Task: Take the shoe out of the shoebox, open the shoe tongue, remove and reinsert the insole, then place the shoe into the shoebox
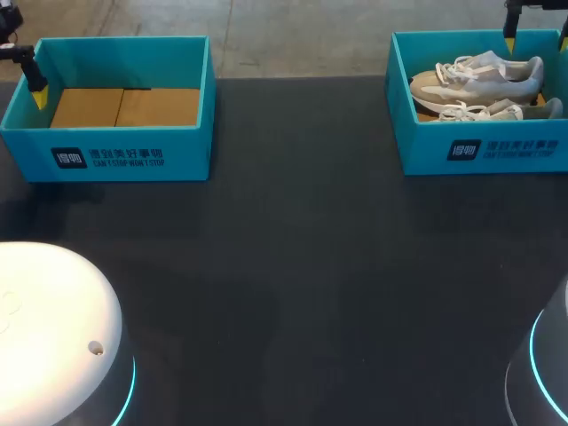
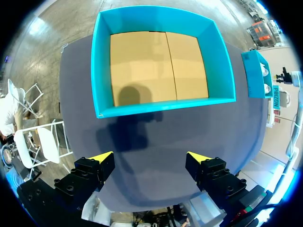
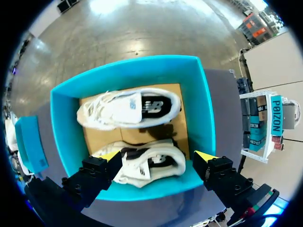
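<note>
Two shoes lie side by side in the right shoebox at the bench's far right, on their soles, long axes running across the box. The right gripper hovers over that box, fingers spread wide and gripping nothing, with the near shoe right under and between the yellow tips and the far shoe ahead of them. The left gripper, also wide open and holding nothing, sits by the left shoebox, which shows only its bare cardboard floor. The right arm is plainly nearer. This fits either a shoe about to be lifted or one just put back
</note>
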You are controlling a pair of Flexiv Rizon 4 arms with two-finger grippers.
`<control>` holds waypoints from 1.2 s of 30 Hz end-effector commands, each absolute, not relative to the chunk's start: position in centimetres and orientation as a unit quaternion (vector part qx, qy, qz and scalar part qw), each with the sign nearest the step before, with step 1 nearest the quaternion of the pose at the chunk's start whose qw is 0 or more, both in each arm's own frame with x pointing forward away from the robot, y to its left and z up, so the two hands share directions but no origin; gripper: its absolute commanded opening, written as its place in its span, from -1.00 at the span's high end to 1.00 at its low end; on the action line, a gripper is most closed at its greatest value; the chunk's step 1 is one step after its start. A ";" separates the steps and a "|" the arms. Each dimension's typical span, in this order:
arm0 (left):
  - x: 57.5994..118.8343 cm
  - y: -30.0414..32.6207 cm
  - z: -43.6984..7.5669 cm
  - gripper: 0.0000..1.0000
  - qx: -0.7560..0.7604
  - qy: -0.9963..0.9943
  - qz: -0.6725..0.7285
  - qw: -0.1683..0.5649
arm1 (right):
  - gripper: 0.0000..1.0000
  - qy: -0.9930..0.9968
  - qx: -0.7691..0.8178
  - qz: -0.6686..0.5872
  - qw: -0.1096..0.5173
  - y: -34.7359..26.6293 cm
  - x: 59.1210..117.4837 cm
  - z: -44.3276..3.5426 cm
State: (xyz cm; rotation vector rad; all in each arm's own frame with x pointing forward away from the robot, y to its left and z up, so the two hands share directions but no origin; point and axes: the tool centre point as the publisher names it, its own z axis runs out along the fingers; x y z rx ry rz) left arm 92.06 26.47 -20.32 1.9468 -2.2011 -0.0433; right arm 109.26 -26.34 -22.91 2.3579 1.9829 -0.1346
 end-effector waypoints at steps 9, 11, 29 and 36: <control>91.9 26.5 -20.2 -1.00 0.659 -0.745 -0.015 0.100 | -1.00 0.646 0.762 -0.016 0.043 -23.4 102.5 -20.5; 91.9 26.5 -20.2 -1.00 0.659 -0.745 -0.015 0.100 | -1.00 0.645 0.763 -0.016 0.044 -23.0 101.9 -20.4; 91.9 26.5 -20.2 -1.00 0.659 -0.745 -0.015 0.100 | -1.00 0.643 0.766 -0.017 0.022 -20.1 99.5 -21.3; 91.9 26.5 -20.2 -1.00 0.659 -0.745 -0.015 0.100 | -1.00 0.643 0.766 -0.017 0.022 -20.1 99.5 -21.3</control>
